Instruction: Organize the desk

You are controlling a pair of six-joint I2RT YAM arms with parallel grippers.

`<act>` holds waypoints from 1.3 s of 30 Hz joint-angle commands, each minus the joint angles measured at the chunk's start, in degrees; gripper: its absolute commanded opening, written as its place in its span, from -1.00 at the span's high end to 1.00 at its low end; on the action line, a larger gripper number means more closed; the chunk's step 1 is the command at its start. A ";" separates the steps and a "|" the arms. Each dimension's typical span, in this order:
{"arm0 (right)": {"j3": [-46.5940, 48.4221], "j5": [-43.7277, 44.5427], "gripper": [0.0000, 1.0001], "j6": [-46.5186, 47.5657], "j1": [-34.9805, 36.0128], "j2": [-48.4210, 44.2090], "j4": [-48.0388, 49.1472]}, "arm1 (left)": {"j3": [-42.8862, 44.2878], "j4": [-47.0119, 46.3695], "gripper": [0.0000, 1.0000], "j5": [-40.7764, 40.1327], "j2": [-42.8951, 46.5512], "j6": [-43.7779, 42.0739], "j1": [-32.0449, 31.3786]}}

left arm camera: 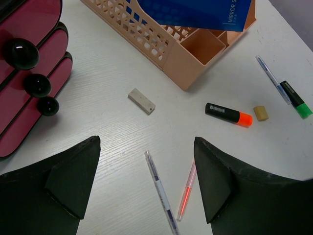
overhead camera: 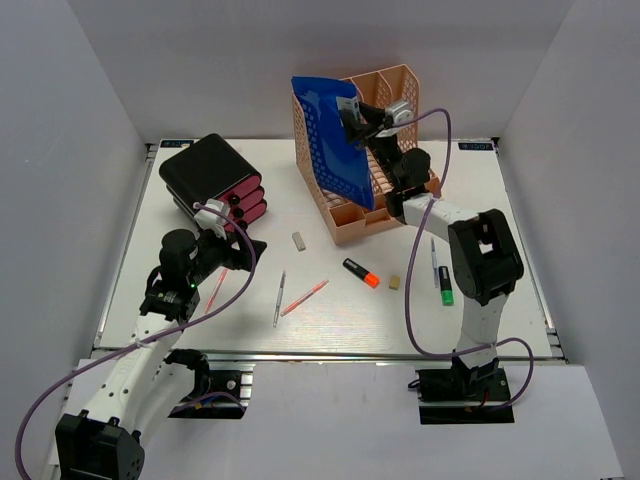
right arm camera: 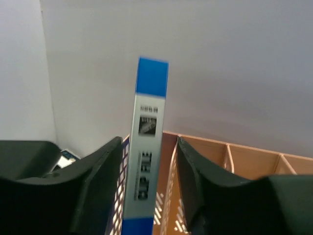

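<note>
- While the right gripper (right arm camera: 148, 142) hangs over the peach mesh rack (right arm camera: 244, 161), its jaws stand apart on either side of a blue file (right arm camera: 151, 78) set upright in the rack's outermost slot.
- Neither finger touches the file's spine; a sliver of rack shows between the spine and each finger, so nothing is clamped.
- Blurred upright lettering on the spine, right between the fingers, seems to read "CLIP FILE", with a small dark label above it.
- From the left wrist view, the file's cover carries white print beginning "MIRROR S", cut off at the picture's edge.
- Spread wide and empty, the left gripper (left arm camera: 146, 147) hovers well above the desk (left arm camera: 112, 63), the white tabletop lying directly beneath it.
- Below its fingertips lie a clear pen (left arm camera: 159, 193) and a red pen (left arm camera: 187, 193), side by side but apart.
- Ahead of those fingers sits a grey eraser (left arm camera: 142, 101).
- Further ahead and to the right lies a black-and-orange highlighter (left arm camera: 229, 114) with a barcode sticker too small to read, and a tan eraser (left arm camera: 260, 113) sits just beside its orange cap.
- Beyond that, a blue pen (left arm camera: 273, 80) and a green marker (left arm camera: 296, 99) lie close together; the marker's print cannot be read.
- Left of the gripper stands a black drawer unit (left arm camera: 29, 83) with pink fronts and round black knobs.
</note>
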State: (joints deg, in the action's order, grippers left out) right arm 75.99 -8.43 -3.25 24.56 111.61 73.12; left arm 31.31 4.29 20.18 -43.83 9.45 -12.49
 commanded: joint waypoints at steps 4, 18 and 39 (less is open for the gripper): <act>-6.28 -3.52 -0.39 4.83 -0.74 -6.75 34.72 | -0.37 -1.04 -0.73 1.79 0.50 -0.31 0.27; -16.84 -14.15 -0.78 8.26 -3.55 -26.79 3.76 | -0.37 -0.87 -0.73 2.23 1.65 -0.22 0.27; 56.62 -11.18 -0.78 22.33 -4.34 -12.14 -115.80 | -0.55 -1.39 -0.73 4.42 3.23 -0.05 0.27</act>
State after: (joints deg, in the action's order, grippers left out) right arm 125.43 -22.09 21.43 20.25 94.52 -23.16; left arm 31.31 4.21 23.09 -41.91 9.50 -12.49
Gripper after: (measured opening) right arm 0.889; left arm 0.864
